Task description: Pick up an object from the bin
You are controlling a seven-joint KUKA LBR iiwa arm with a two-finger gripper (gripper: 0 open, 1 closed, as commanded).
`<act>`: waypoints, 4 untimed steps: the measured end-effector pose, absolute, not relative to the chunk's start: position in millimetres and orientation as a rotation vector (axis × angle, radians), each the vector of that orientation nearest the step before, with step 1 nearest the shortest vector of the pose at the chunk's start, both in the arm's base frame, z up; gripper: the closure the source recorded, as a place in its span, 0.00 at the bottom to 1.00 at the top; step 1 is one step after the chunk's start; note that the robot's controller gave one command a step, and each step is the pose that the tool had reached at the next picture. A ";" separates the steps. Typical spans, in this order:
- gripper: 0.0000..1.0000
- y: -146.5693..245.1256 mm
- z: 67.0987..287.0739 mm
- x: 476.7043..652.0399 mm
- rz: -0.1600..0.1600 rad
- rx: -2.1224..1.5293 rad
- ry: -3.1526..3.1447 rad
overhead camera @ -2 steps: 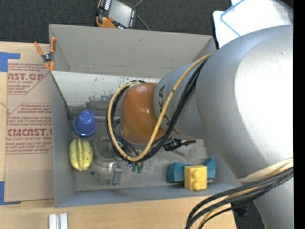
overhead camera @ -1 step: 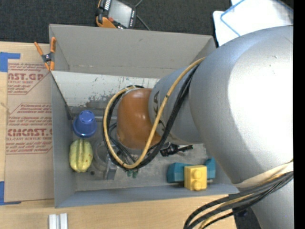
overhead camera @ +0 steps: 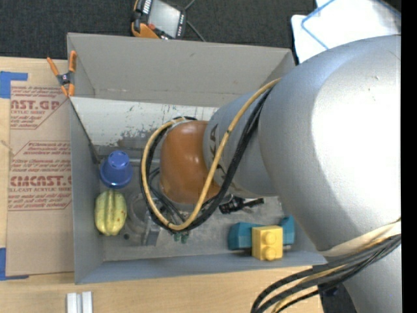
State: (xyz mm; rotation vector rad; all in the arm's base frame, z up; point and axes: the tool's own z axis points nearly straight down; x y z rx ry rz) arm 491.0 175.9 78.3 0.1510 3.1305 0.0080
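My gripper (overhead camera: 156, 231) hangs low over the bin's front middle, below the arm's orange cover and mostly hidden by it and the looped cables. Just left of it a yellow ribbed squash-shaped toy (overhead camera: 110, 212) lies on the bin floor near the left wall. Behind that toy stands a blue knob-shaped cap (overhead camera: 116, 169). I see nothing held at the gripper.
A teal piece with a yellow studded block (overhead camera: 262, 239) on it lies at the front right. A small black item (overhead camera: 242, 204) shows under the arm to the gripper's right. The arm covers the bin's right half.
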 end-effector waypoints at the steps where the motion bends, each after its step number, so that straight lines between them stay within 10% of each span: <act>1: 1.00 175.5 77.8 492.2 0.008 0.112 3.132; 2: 1.00 136.3 159.0 513.9 0.006 -0.106 3.129; 3: 1.00 148.2 74.7 499.0 0.004 -0.243 3.136; 4: 1.00 139.7 175.0 502.2 0.004 -0.219 3.132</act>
